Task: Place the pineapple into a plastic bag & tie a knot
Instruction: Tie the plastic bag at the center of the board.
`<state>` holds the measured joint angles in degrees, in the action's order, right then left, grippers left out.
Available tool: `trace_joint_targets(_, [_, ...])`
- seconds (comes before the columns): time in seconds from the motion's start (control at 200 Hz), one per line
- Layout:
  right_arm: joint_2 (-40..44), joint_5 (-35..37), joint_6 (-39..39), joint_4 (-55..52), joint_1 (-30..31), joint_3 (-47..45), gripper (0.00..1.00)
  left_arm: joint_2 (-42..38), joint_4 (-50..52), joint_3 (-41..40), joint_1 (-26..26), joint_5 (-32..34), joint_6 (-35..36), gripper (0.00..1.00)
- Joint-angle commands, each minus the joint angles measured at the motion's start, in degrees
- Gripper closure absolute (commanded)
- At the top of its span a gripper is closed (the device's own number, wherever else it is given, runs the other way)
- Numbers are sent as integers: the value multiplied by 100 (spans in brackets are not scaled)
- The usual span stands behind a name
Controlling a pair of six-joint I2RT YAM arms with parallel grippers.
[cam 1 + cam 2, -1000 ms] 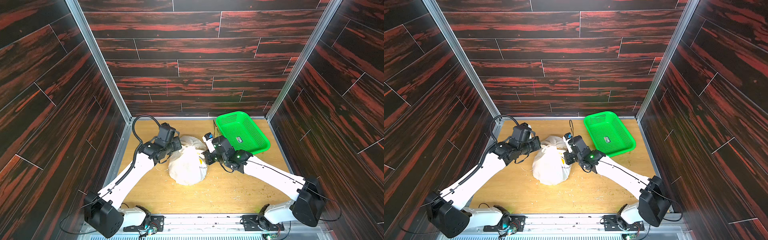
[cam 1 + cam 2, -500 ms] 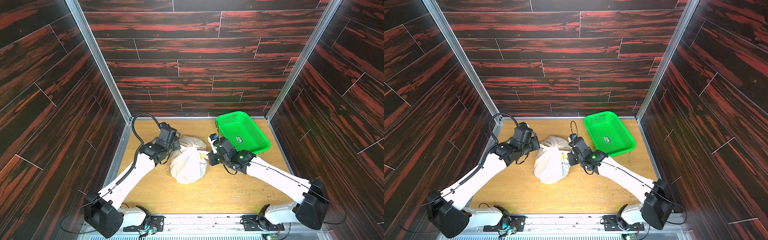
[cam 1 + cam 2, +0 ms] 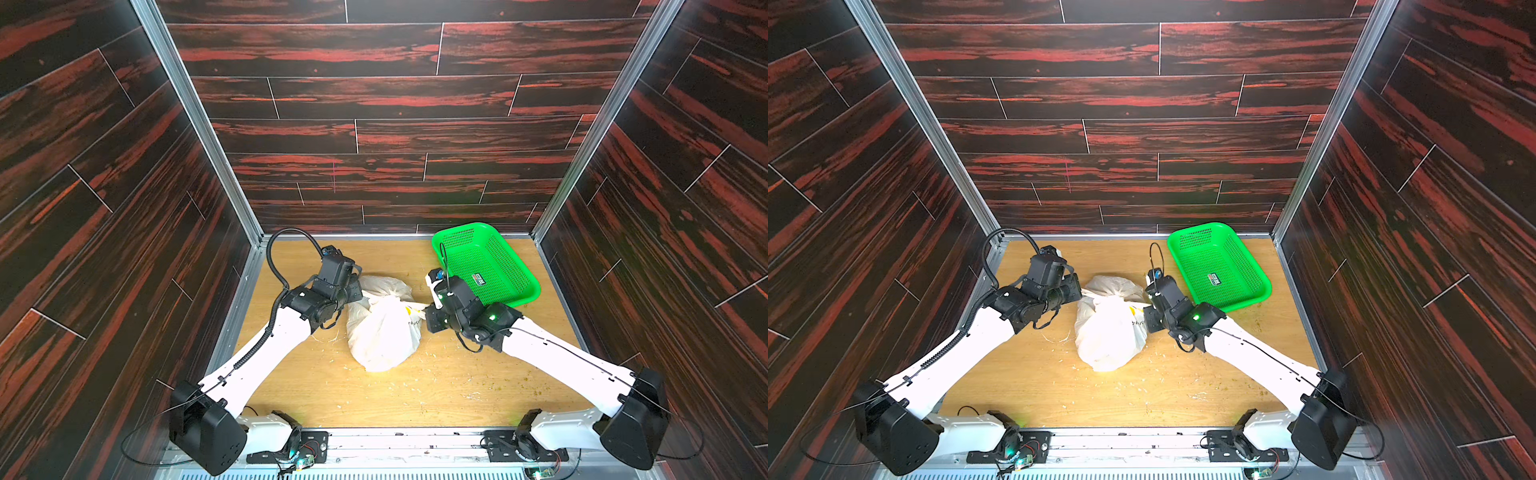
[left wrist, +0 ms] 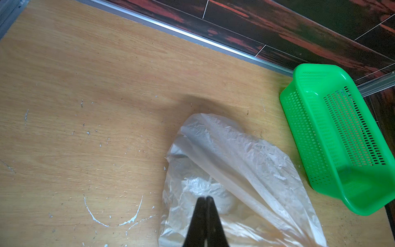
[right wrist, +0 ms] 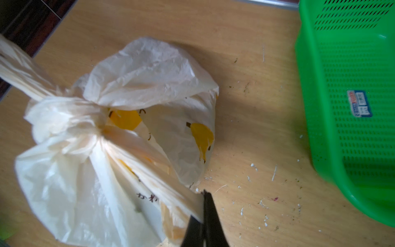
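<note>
The white plastic bag [image 3: 382, 332] [image 3: 1108, 332], printed with yellow bananas, lies bulging on the wooden table in both top views. Its handle straps are bunched into a knot [image 5: 70, 122] at its far end. One strap runs taut from the knot into my right gripper [image 5: 203, 198] [image 3: 428, 308], which is shut on it. The other strap stretches away toward my left gripper [image 4: 205, 198] [image 3: 356, 293], whose jaws are shut at the bag's left side over crinkled film. The pineapple is hidden inside the bag.
A green mesh basket [image 3: 486, 266] [image 3: 1219, 266] [image 4: 337, 139] stands empty at the back right, close behind my right wrist. Small white flecks and scratches mark the table [image 3: 374, 395]. Dark walls enclose three sides.
My right gripper has drawn a little to the right with its strap, and the bag has shifted and pulled tighter between the arms. Both grippers stayed shut.
</note>
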<state>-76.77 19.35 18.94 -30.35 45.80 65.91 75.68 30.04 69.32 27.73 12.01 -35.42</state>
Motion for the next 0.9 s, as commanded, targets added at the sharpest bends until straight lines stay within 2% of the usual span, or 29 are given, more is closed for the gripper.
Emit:
trace_joint_targets(0.0, [54,1073,-397,-918,-509,573,100,-352,237,479,-303,1295,198,100])
trace_joint_targets(0.24, [-288,966,-1165,-780,-715,1888,100,-733,450,723,-237,1508,71,100])
trace_joint_targets(0.366, [-417,904,-1305,-716,-757,2126,100,-805,484,626,-215,1611,60,100])
trace_joint_targets(0.561, [-283,702,-1253,-400,-1175,1239,100,-912,350,-270,-207,1666,-330,100])
trace_joint_targets(0.782, [0,688,-1182,-296,-1507,275,100,-1005,-30,-1408,-214,1189,-1323,100])
trace_joint_targets(0.892, [109,773,-1157,-344,-1567,35,100,-1152,3,-1665,-211,1176,-1571,100])
